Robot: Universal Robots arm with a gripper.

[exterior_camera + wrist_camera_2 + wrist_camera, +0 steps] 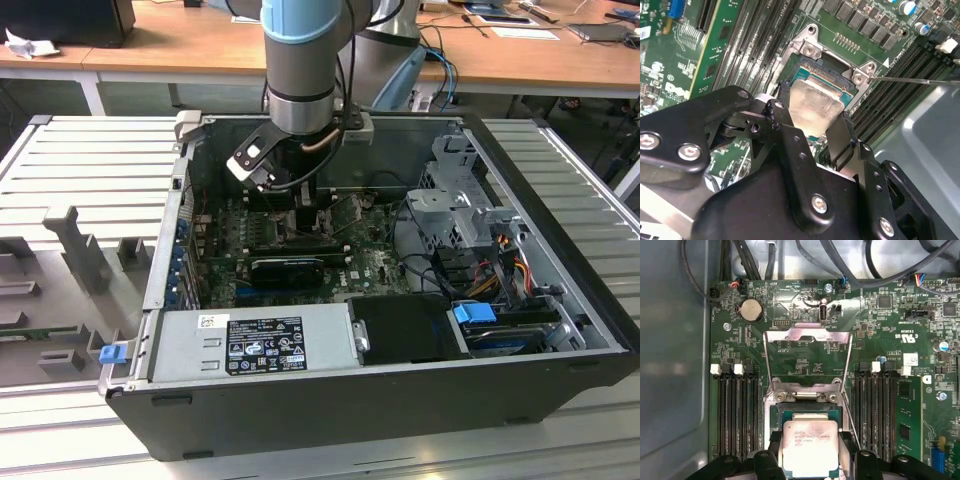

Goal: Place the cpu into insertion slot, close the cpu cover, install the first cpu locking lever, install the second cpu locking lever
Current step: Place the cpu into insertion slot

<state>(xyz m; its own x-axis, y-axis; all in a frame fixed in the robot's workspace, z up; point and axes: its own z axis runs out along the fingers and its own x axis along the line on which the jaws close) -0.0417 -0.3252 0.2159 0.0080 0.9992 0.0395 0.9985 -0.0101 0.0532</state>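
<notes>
Grey slatted worktop (80,150), with wooden desks (180,45) behind it carrying papers and cables. On the worktop an open computer case (330,400) lies on its side, its power supply (250,340) along the near wall. We see the arm (305,50) reaching straight down into the case, near the memory module.

Inside, a green circuit board (880,330) carries a coin battery (751,310) and rows of long black memory slots (737,410) on both sides of the socket.

The tool (810,452) is clamped on the cpu (810,445). In both wrist views its black fingers (790,140) press on two opposite edges of the chip. The cpu is a flat square with a pale silver top, slightly smeared, and fine print on it. It sits level over the insertion slot (805,396), inside the metal rim. We cannot tell whether it is fully seated.

The cpu cover (807,334) is swung open beyond the slot, and the board shows through its square cut-out. A thin metal rod (920,80) runs out from one corner of the slot, over the memory slots.
</notes>
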